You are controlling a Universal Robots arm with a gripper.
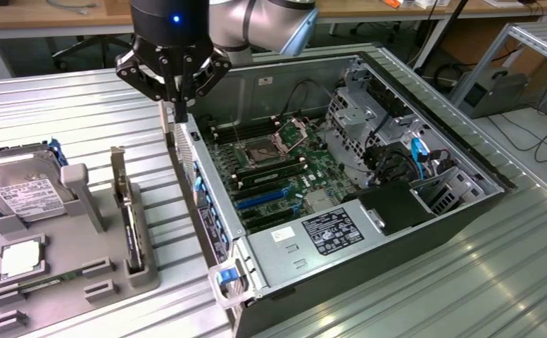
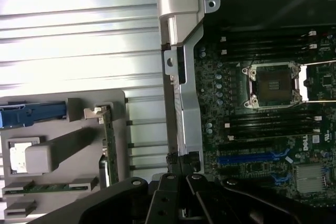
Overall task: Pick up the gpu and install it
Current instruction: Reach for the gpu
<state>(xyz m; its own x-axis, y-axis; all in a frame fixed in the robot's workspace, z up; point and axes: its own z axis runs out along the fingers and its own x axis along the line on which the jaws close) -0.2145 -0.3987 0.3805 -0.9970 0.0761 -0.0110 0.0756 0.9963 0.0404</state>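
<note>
Gpu [image 1: 127,211]: thin dark card standing on its long edge in a slot of the gray holder [image 1: 74,193], silver metal bracket at the far end, pointing up. In the wrist view the gpu [image 2: 108,142] is a narrow dark-green strip with the bracket bent over at one end. It is seated in the holder and not lifted.

The holder sits on the ribbed metal surface [image 1: 67,113], at the exterior view's left. A silver hard drive [image 1: 20,190] with a white label leans in it next to a blue clip, on the side away from the case. A slim green memory stick [image 1: 53,282] lies in a slot near the front edge.

Just to the exterior view's right of the holder is the open computer case [image 1: 395,282], lying on its side with the motherboard [image 1: 273,169] exposed and the CPU socket open.

Hand [image 1: 177,100]: black, fingers pressed together, closed on itself. It hangs over the case's rear wall, toward its far end in the exterior view, apart from the gpu and higher than it. In the wrist view the hand [image 2: 181,176] is dark linkage, with the case's silver rear wall right beyond it.
</note>
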